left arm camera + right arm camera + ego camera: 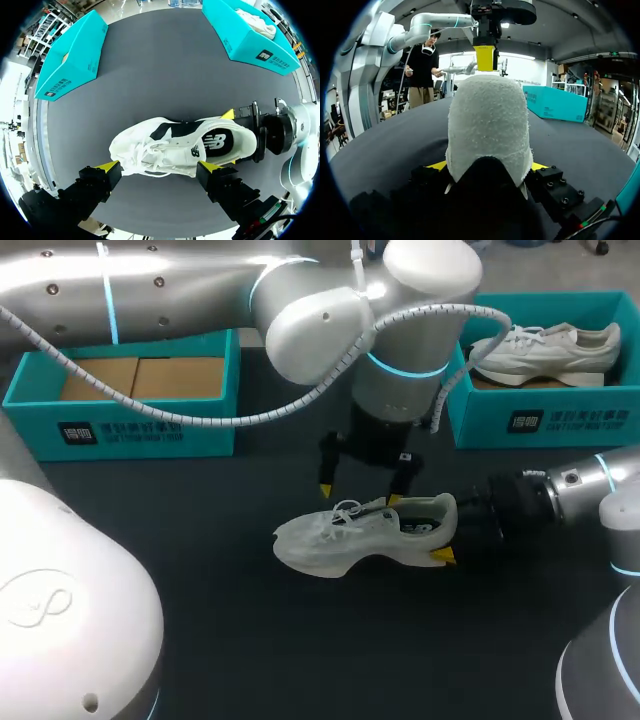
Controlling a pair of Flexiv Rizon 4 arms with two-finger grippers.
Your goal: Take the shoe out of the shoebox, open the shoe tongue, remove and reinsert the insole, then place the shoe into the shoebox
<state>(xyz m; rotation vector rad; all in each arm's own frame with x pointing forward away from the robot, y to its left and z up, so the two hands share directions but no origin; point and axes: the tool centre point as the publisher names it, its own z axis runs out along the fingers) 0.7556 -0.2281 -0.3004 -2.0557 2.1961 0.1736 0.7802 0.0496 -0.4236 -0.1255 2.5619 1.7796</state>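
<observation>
1. The left pincer (359,494) hangs wide open just over the shoe (365,530). Its two yellow tips straddle the laced middle and grip nothing. I cannot tell whether either tip brushes the upper.
2. The right pincer (487,166) comes in level from the shoe's back end. It is closed on the heel, with one yellow tip pressed against each side.
3. The white shoe is out of the boxes, sole down on the dark counter (200,590) near its middle. Its toe points towards the left arm's side and its heel sits in the right pincer.
4. The dark insole (215,142) lies inside the shoe and shows through the opening.
5. A teal shoebox (130,430) sits open at the far left of the counter, well apart from the shoe, with brown card showing inside.
6. A second teal shoebox (540,420) sits at the far right and holds another pale shoe (545,350).
</observation>
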